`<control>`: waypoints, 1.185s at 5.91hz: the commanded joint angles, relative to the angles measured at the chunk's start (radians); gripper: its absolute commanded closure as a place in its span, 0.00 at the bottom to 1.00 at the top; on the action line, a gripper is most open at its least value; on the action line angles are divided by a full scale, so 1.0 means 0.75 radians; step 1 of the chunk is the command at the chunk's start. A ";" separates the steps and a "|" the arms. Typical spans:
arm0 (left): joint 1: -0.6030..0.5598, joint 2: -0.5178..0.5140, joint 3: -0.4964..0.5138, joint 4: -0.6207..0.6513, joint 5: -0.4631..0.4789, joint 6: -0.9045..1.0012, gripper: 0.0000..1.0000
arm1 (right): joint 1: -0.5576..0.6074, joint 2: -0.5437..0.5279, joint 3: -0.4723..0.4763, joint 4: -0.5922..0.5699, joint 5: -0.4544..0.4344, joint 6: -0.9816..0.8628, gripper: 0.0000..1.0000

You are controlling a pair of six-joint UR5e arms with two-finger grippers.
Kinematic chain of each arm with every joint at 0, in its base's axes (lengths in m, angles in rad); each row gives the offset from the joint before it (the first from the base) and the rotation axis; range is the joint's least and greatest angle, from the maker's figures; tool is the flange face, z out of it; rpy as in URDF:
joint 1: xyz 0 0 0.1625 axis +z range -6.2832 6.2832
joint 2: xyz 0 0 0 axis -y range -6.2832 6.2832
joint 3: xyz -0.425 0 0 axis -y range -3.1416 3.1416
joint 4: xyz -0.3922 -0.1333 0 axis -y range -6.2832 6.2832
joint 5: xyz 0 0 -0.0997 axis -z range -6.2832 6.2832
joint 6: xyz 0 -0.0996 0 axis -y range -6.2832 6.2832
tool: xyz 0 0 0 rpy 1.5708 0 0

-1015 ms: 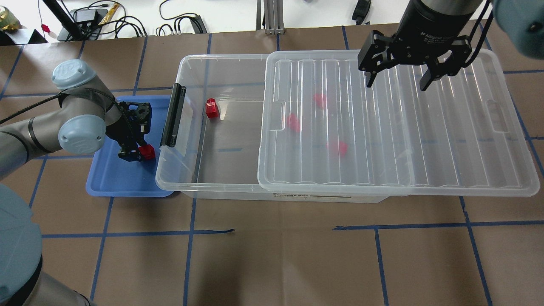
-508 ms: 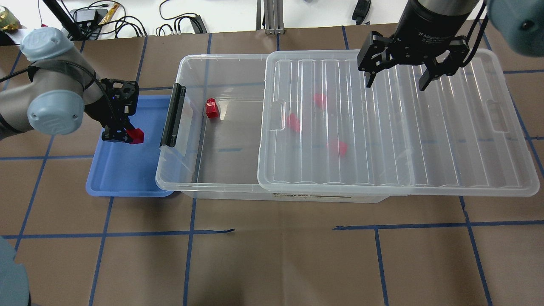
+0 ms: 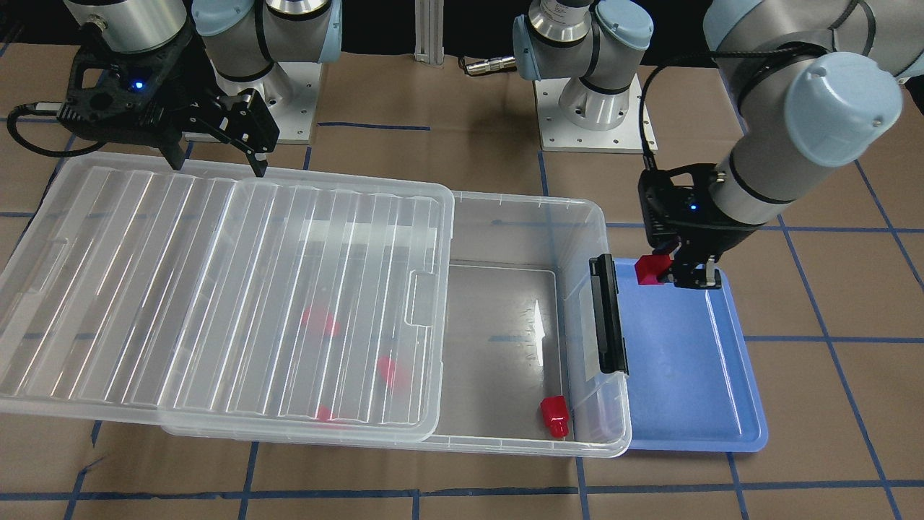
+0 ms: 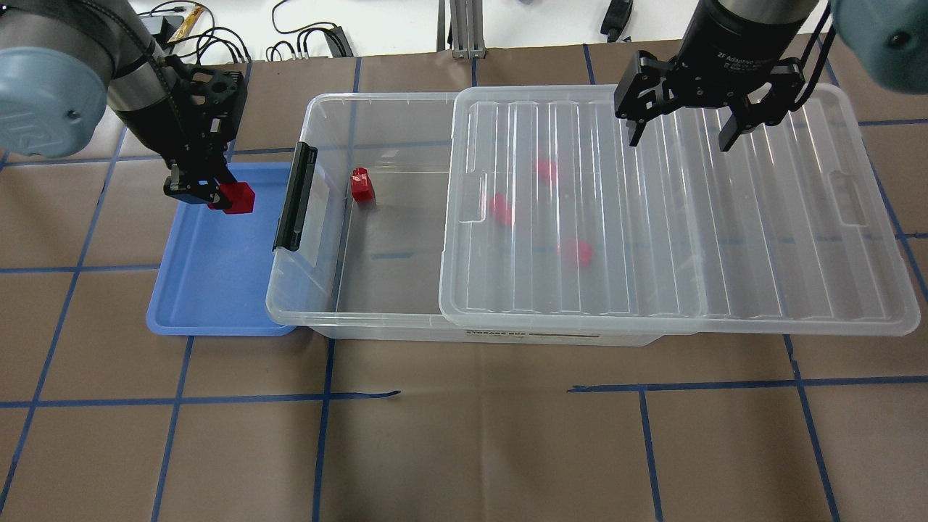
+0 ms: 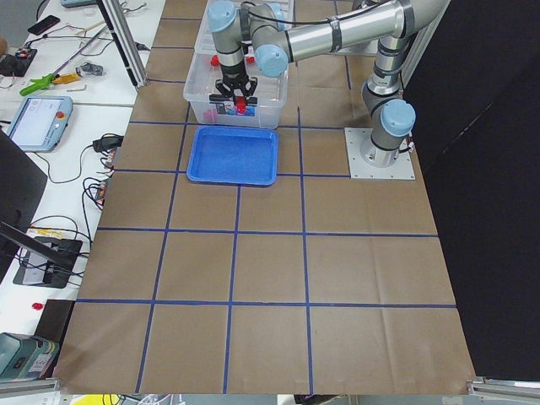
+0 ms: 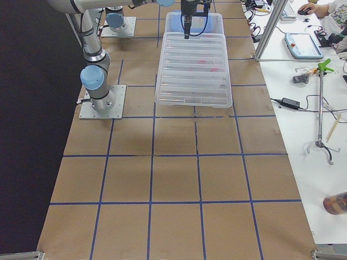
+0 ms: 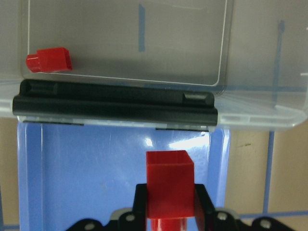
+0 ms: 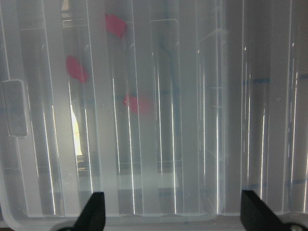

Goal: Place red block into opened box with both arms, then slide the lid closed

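Observation:
My left gripper (image 4: 217, 194) (image 3: 668, 273) (image 7: 169, 202) is shut on a red block (image 4: 236, 197) (image 3: 649, 269) (image 7: 169, 185), lifted above the blue tray (image 4: 210, 290) beside the latch end of the box (image 4: 312, 239) (image 3: 592, 217). Another red block (image 4: 361, 183) (image 3: 554, 416) (image 7: 49, 60) lies in the uncovered part of the box. Three more (image 4: 500, 209) show blurred under the ribbed clear lid (image 4: 761, 239) (image 3: 180, 289), which is slid away from the latch and overhangs the box's far end. My right gripper (image 4: 680, 135) (image 3: 216, 160) (image 8: 173, 211) hovers open over the lid's back edge.
The blue tray (image 3: 693, 375) sits against the black latch bar (image 4: 294, 197) (image 3: 608, 316) (image 7: 115, 105). Cables (image 4: 290, 36) and gear lie past the table's back edge. Both arm bases (image 3: 585, 108) stand behind the box.
My left gripper has lifted the red block off the blue tray and carried it toward the tray's back edge. The right gripper has stayed nearly still, open over the lid.

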 commanded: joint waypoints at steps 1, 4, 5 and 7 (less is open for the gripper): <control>-0.208 -0.022 0.007 0.022 -0.052 -0.245 0.98 | 0.000 -0.002 0.006 -0.004 -0.003 -0.002 0.00; -0.312 -0.247 -0.048 0.291 -0.144 -0.317 0.97 | 0.000 -0.002 0.010 -0.004 -0.003 0.000 0.00; -0.315 -0.312 -0.101 0.420 -0.144 -0.307 0.97 | 0.000 -0.002 0.012 -0.004 -0.003 0.000 0.00; -0.315 -0.366 -0.216 0.599 -0.138 -0.297 0.91 | -0.002 -0.002 0.014 -0.004 -0.003 0.000 0.00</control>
